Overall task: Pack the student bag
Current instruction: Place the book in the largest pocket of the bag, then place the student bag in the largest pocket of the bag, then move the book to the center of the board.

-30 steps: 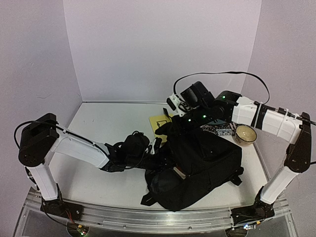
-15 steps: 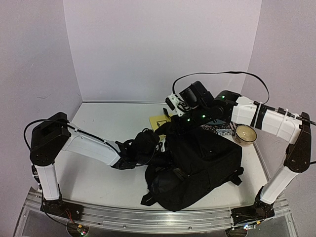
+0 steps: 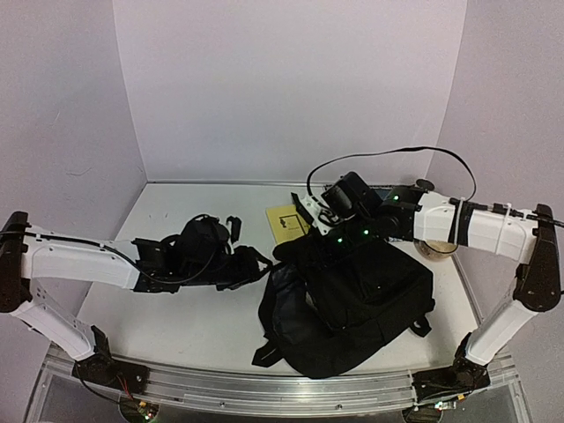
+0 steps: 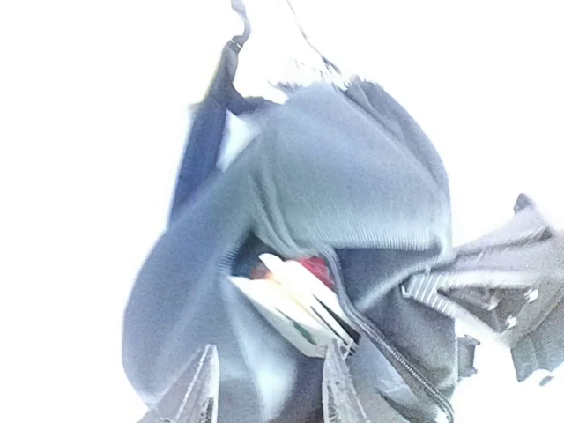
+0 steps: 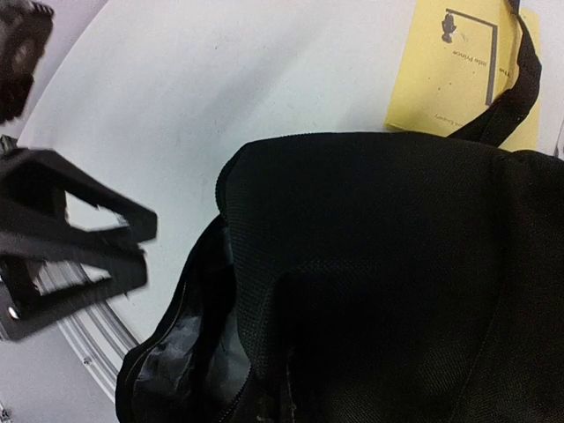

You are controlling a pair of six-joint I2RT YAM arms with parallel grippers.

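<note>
The student bag (image 3: 361, 295), a big black backpack, lies right of centre with its mouth facing left. In the left wrist view the student bag (image 4: 352, 167) gapes, and books (image 4: 295, 295) with white pages and a red edge sit inside. My left gripper (image 4: 269, 392) is open just outside the mouth, nothing between its fingers. From above, the left gripper (image 3: 263, 262) stands a little left of the bag. My right gripper (image 3: 315, 231) is at the bag's upper rim, shut on the fabric. Black bag cloth (image 5: 379, 264) fills much of the right wrist view.
A thin yellow book (image 3: 285, 220) lies flat on the white table behind the bag, also in the right wrist view as the yellow book (image 5: 454, 66). A bowl (image 3: 438, 249) sits at the right, partly behind the right arm. White walls enclose the back and sides.
My left arm has drawn back to the left, out of the bag's mouth, and its jaws have opened. The book seen at the mouth now sits inside. The right arm barely moved.
</note>
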